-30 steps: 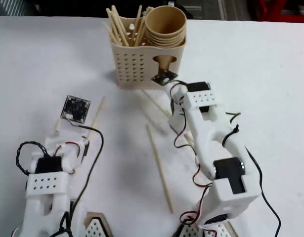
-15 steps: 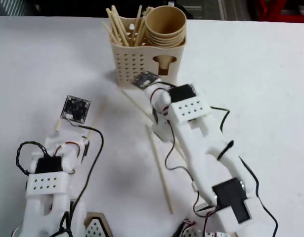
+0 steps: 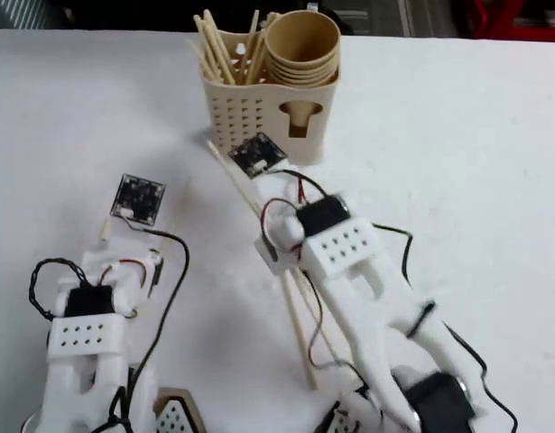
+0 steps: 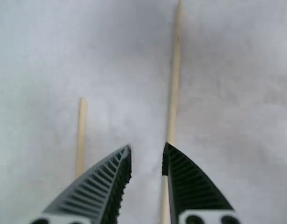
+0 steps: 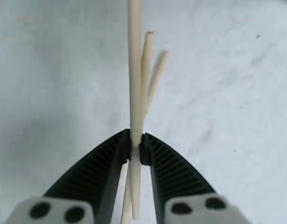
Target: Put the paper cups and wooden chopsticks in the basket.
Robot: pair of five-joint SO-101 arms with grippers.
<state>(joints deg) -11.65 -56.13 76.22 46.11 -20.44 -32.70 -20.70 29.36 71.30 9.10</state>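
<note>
While the right gripper (image 5: 135, 145) is clamped on 2 chopsticks (image 5: 134, 70), their long axes run straight out of the grip, one tip just beside the basket (image 3: 236, 122) base; left gripper (image 4: 146, 156) stands slightly parted, empty.

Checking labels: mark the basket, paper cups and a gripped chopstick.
basket (image 3: 245, 117), high view, perforated front wall.
paper cups (image 3: 302, 43), high view, inside of top cup.
chopstick (image 5: 135, 70), right wrist view, mid shaft.

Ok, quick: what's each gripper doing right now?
Left gripper: open, holding nothing.
Right gripper: closed on two wooden chopsticks.
</note>
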